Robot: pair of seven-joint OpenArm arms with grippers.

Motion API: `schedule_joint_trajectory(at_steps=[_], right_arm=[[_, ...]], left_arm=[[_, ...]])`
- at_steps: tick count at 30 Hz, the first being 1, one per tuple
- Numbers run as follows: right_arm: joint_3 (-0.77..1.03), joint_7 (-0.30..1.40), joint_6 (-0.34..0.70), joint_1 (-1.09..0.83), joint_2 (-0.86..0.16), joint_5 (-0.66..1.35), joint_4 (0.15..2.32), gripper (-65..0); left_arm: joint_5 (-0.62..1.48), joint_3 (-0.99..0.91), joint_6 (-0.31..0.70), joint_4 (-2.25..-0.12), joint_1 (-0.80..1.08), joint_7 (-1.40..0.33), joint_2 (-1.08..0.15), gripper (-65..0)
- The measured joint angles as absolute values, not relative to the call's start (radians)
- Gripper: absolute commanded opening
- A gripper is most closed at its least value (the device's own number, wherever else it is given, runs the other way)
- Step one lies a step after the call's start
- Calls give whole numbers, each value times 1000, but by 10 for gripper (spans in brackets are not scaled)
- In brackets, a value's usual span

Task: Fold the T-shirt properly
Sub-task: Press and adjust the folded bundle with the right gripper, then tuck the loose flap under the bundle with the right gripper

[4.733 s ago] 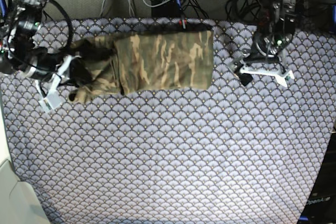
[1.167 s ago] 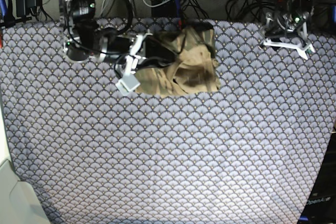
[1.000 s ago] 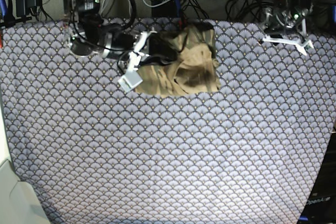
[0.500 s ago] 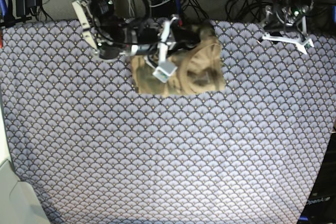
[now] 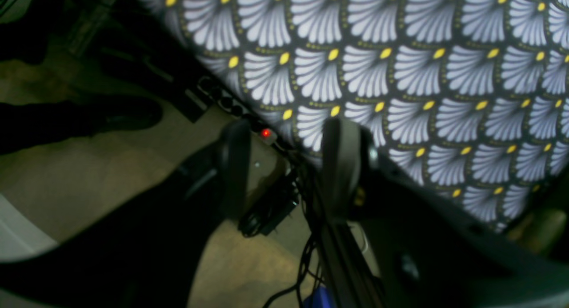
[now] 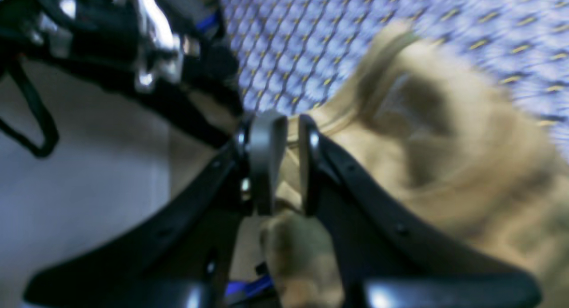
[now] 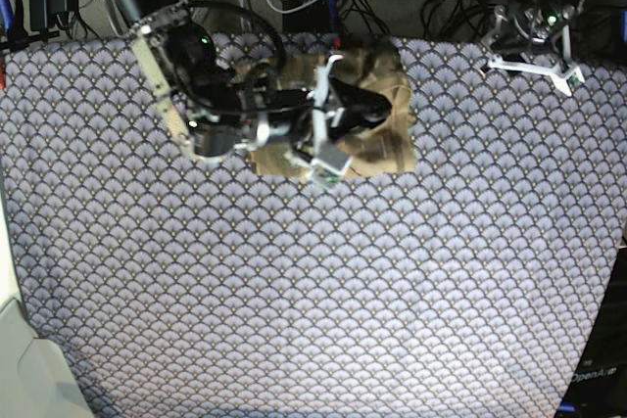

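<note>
The T-shirt (image 7: 377, 115) lies bunched into a compact, uneven bundle at the far edge of the surface, on the scallop-patterned tablecloth (image 7: 323, 291). The right gripper (image 6: 282, 163) is over it, its jaws nearly together and pinching a thin fold of tan cloth; more cloth hangs below the jaws and spreads away on their outer side, as the blurred right wrist view shows. In the base view the same gripper's jaws are over the bundle's right part. The left gripper (image 5: 284, 166) hangs well apart from the shirt, over the surface's far edge, its jaws standing partly open with nothing between them; only tablecloth and the cables (image 5: 284, 219) below show past them.

The cloth looks light and very limp: it should sag and crumple wherever it is unsupported, and layers may slide over each other, so a pinch could catch more than one. A hem or folded edge seems the best place to take hold, rather than the loose middle, and two spaced holds would probably keep an edge straight.
</note>
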State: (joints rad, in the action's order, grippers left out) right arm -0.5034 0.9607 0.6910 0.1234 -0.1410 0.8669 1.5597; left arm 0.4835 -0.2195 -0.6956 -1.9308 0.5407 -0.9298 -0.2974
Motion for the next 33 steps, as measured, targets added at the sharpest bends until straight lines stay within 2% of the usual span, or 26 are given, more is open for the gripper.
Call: schedule_joint_trajectory(at_steps=[8,26,33], right_arm=[[-562,925,691,283,-73,868,1368,-566],[-792,551,692,414,-41,880,872,-564],[-794,587,690,435,-42,869,899,-566]], left_arm=[[484,-216,-696,-1931,557,-930,-296,-392],[484,-220,-696,-1931,576,-930,-297,-392],[483,-221,-696,-1931,576,-930,-296,-392]])
